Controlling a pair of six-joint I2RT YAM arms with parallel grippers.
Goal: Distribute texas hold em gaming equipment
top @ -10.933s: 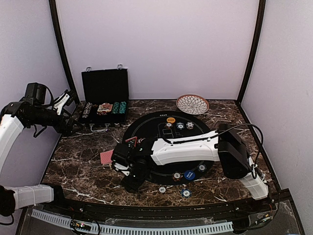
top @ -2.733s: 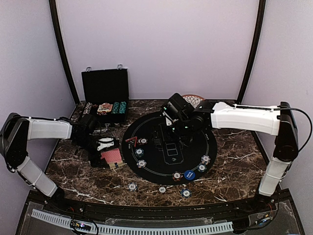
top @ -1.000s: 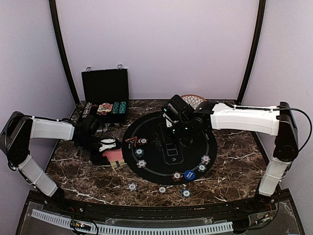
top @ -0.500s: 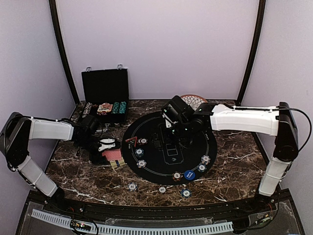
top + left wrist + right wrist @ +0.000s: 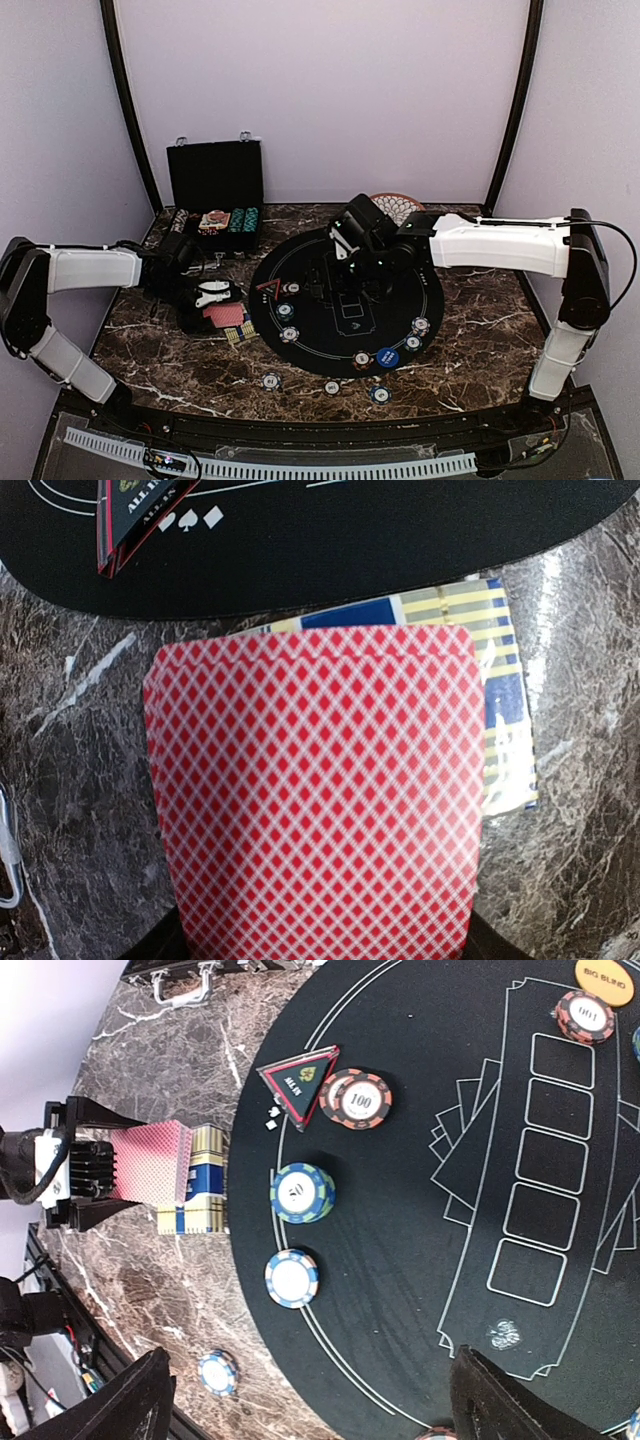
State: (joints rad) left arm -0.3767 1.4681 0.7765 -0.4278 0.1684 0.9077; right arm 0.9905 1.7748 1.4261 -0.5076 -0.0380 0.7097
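Observation:
My left gripper (image 5: 212, 297) is shut on a red-backed playing card (image 5: 315, 790), held just above a yellow and blue card box (image 5: 500, 700) on the marble beside the black round mat (image 5: 400, 1260). The card hides its fingers in the left wrist view. My right gripper (image 5: 350, 283) hangs open over the mat's middle, holding nothing. On the mat's left part lie a red-triangle marker (image 5: 297, 1080), a 100 chip (image 5: 358, 1097), a green 50 chip (image 5: 302, 1192) and a blue-white chip (image 5: 292, 1278). An orange button (image 5: 604, 974) sits at the far edge, a blue button (image 5: 388, 357) near the front.
An open black case (image 5: 215, 185) with chips stands at the back left. The right arm partly hides a patterned plate (image 5: 397, 203) at the back. Loose chips (image 5: 271, 381) lie on the marble in front of the mat. Pale walls close both sides.
My left arm has drawn back to the left, and its gripper has shifted the card slightly left and away from the mat. My right gripper has hardly moved.

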